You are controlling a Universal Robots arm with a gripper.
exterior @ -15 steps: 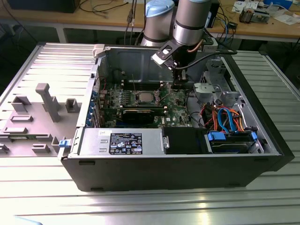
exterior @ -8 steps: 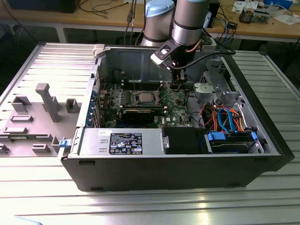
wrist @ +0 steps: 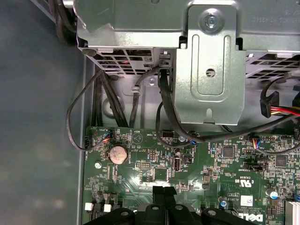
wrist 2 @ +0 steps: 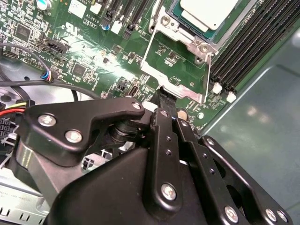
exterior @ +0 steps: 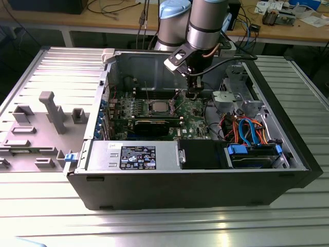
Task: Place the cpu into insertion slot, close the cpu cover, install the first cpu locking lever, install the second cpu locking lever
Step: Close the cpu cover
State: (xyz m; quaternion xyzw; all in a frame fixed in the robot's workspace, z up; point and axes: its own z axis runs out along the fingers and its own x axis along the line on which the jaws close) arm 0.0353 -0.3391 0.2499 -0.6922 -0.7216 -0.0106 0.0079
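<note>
In the exterior view, an open computer case (exterior: 205, 175) lies on the ribbed metal counter (exterior: 154, 226). The arm (exterior: 205, 25) reaches down into the case. The insertion slot (exterior: 150, 107) sits on the green motherboard (exterior: 193, 110). The cpu (exterior: 158, 107) lies inside this slot as a small flat square with a plain silver-grey top. The gripper (exterior: 192, 91) hangs near the slot, on the exterior view's right of it. A long black graphics card (exterior: 151, 126) lies just beside the slot, on the side nearer to the camera.

In the second wrist view, the cpu (wrist 2: 208, 11) rests in the slot, with the silvery metal rim (wrist 2: 180, 33) around it. The cpu cover (wrist 2: 147, 56) is a thin silvery frame with a cut-out middle. It is swung away from the slot, and green board shows through its opening. The black gripper (wrist 2: 164, 101) has its fingers pressed together, and the tip is at the free edge of the cover. I cannot tell if it pinches this edge. Long black memory slots (wrist 2: 253, 42) run beside the insertion slot.

In the first wrist view, the two fingertips (wrist: 159, 193) meet over the motherboard. A round coin battery (wrist: 117, 153) and a grey metal cage (wrist: 211, 70) with black cables (wrist: 164, 93) lie beyond them.
</note>
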